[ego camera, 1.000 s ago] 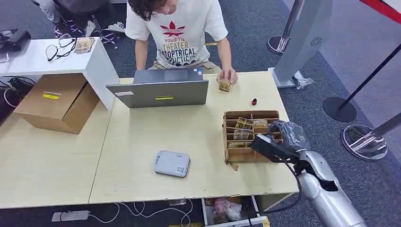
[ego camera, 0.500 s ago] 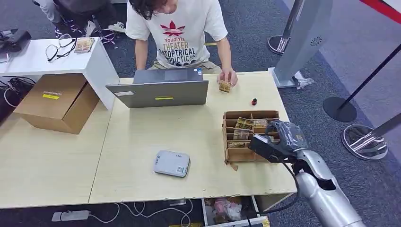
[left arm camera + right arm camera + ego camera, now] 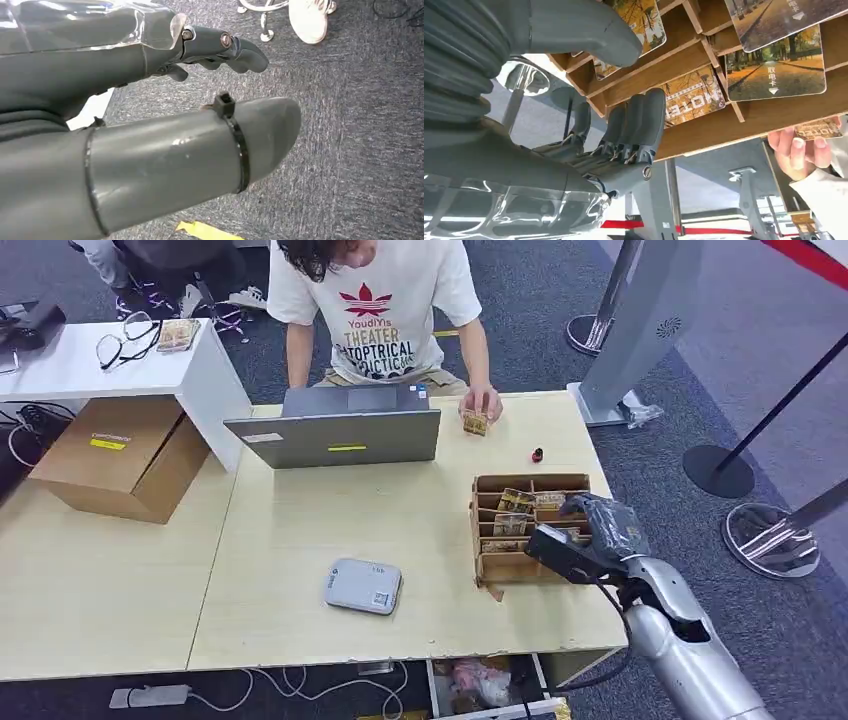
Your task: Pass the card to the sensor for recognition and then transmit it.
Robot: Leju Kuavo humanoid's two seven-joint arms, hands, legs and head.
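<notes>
A brown slotted card rack [image 3: 484, 545] stands at the table's right side with several autumn-picture cards [image 3: 516, 502] upright in it. My right hand [image 3: 606, 524] hovers over the rack's right end. In the right wrist view that hand [image 3: 624, 135] is spread, thumb apart from straight fingers, whose tips lie beside a card marked HOTEL [image 3: 687, 102]; it holds nothing. The grey sensor pad [image 3: 363, 586] lies flat left of the rack. A person across the table pinches another card [image 3: 475, 422]. My left hand [image 3: 100, 65] hangs over carpet, holding nothing.
A grey laptop [image 3: 340, 435] stands open at the table's far edge before the seated person. A small red object [image 3: 537, 454] lies beyond the rack. A cardboard box [image 3: 120, 455] and white side table [image 3: 150, 365] stand far left. Stanchion bases [image 3: 719, 471] stand right.
My right hand has stayed over the rack's right end. The person, the cards and the sensor pad have stayed where they were.
</notes>
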